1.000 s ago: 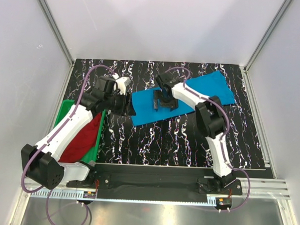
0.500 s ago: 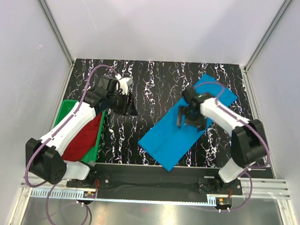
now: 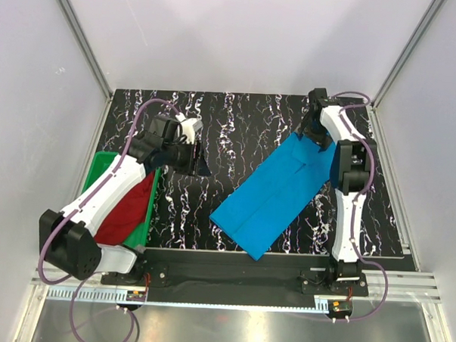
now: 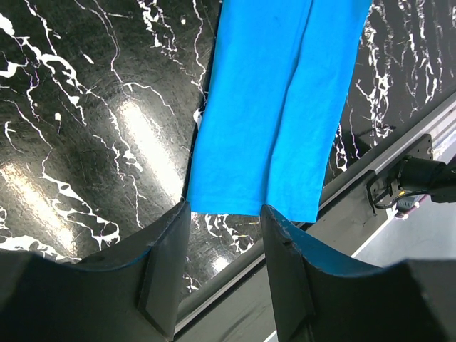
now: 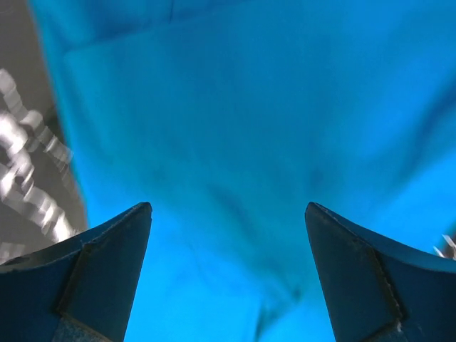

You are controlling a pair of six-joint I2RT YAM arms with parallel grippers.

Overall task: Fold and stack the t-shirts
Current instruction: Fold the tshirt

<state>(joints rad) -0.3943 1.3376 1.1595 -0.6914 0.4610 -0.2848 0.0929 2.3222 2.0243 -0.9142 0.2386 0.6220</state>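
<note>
black marble-pattern tabletop (image 3: 238, 118), white veins. sky-blue t-shirt (image 3: 276, 192) folded into long strip, lying flat on it, diagonal, right of centre: near end by front edge, far end toward back right corner. green plastic bin (image 3: 97, 169) at left edge, well apart from shirt.

Black bench (image 3: 238, 115), veined in white, spreads beneath the left claw (image 3: 197, 160) and the right claw (image 3: 309, 131), boxed in by plain white walls (image 3: 241, 35). A green bin (image 3: 94, 173) sits at the bench's left edge, left of the left claw and nearer the arm bases, well apart from the right claw. An aluminium rail (image 3: 405, 279) lines the near edge, behind both claws.
</note>
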